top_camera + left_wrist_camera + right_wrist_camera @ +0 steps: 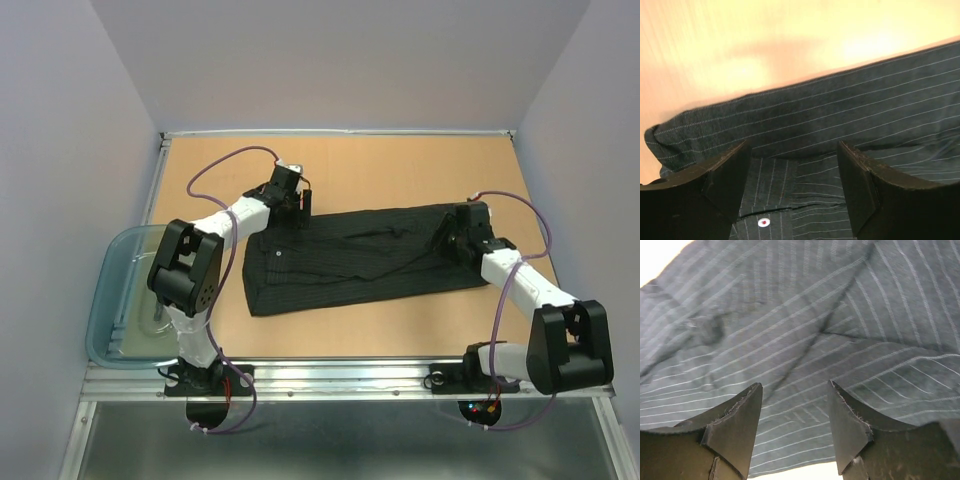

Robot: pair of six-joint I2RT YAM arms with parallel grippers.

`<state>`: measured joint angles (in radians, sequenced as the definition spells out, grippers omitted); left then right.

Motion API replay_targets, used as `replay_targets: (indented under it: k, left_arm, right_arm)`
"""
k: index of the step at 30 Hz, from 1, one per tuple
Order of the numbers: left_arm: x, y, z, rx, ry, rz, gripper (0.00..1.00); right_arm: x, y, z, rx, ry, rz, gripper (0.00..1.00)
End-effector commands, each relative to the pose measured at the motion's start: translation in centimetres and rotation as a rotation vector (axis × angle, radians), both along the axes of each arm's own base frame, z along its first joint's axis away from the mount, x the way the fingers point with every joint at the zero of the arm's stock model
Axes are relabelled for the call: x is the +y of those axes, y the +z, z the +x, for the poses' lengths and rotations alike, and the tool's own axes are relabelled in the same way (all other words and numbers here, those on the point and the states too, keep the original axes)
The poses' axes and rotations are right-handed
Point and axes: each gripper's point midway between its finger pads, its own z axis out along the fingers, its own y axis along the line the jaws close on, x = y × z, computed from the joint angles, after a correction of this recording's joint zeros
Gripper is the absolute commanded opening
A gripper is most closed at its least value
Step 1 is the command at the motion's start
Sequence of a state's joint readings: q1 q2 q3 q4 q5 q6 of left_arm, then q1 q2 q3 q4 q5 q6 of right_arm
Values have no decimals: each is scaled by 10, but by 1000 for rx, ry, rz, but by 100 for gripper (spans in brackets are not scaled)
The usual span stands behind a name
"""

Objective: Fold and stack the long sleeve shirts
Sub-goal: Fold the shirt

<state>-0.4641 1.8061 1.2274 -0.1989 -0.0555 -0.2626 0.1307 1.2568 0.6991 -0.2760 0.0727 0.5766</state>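
Note:
One black pinstriped long sleeve shirt [360, 255] lies folded into a long strip across the middle of the table. My left gripper [293, 208] hovers at the strip's far left corner. In the left wrist view its jaws [794, 150] stand open just over the folded edge of the shirt [840, 115], with a white button [763, 222] on the placket below and nothing pinched. My right gripper [452, 235] is over the strip's right end. The right wrist view shows its jaws [795, 387] open above wrinkled striped cloth [805, 315], gripping nothing.
A translucent blue-grey tub [125, 290] sits on the table at its left edge beside the left arm. Bare wooden table [400, 170] shows behind the shirt and in front of it. Grey walls enclose the table on three sides.

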Motion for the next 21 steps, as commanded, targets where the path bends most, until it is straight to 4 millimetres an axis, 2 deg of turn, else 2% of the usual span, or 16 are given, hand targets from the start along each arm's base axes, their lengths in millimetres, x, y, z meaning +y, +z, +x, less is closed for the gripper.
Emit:
replay_targets:
  k: [1, 3, 9, 15, 17, 21]
  left_arm:
    - [7, 16, 4, -38, -15, 29, 80]
    - [6, 24, 1, -57, -37, 22, 80]
    - [10, 31, -17, -58, -66, 4, 81]
    - [21, 21, -34, -40, -94, 44, 82]
    - [25, 11, -35, -13, -99, 73, 82]
    - [28, 6, -26, 4, -66, 69, 81]
  right_arm:
    - [-14, 15, 12, -16, -18, -73, 59]
    - [-11, 14, 13, -10, 25, -82, 59]
    - [3, 15, 17, -6, 125, -60, 59]
    - [16, 25, 20, -30, 204, -21, 59]
    - [19, 26, 20, -34, 219, -9, 59]
    - [21, 30, 19, -46, 234, -6, 59]
